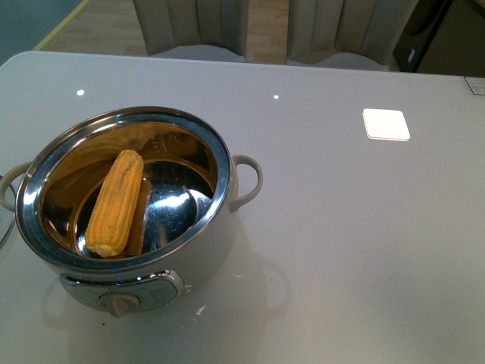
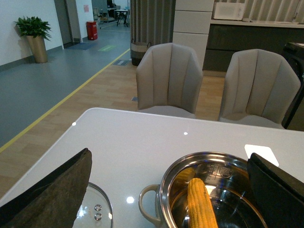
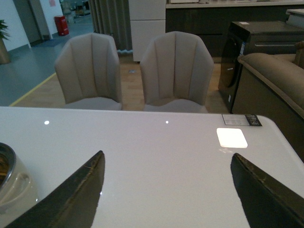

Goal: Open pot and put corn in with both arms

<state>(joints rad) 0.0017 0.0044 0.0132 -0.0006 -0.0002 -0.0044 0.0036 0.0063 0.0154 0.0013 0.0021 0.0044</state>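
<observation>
- Pot (image 1: 198,262) sits on the near left part of the white table (image 1: 341,227), lid off, steel inside showing. Dial knob (image 1: 120,303) on its near side; loop handle (image 1: 248,180) on its right, another partly cut off at the left frame edge.
- Corn (image 1: 115,202) lies inside the pot, left of centre, running near to far, its near end low against the wall, far end leaning up toward the far side. Its reflection shows on the steel just beside it.
- Glass lid (image 2: 97,209) rests flat on the table to the left of the pot, close to the left handle; only an edge of it shows in the left wrist view, and a thin sliver at the left edge of the front view.
- Left gripper (image 2: 168,199): jaws spread wide, holding nothing, hanging on the near side of the pot with the pot and lid seen between the fingers (image 2: 57,194).
- Right gripper (image 3: 166,199): jaws also spread wide and empty, over bare table to the right of the pot; pot's side (image 3: 12,185) just shows at the picture edge.
- Neither arm appears in the front view.
- Two grey chairs (image 2: 169,78) stand at the far side of the table.
- Bright square patch (image 1: 386,124) on the far right of the tabletop.
</observation>
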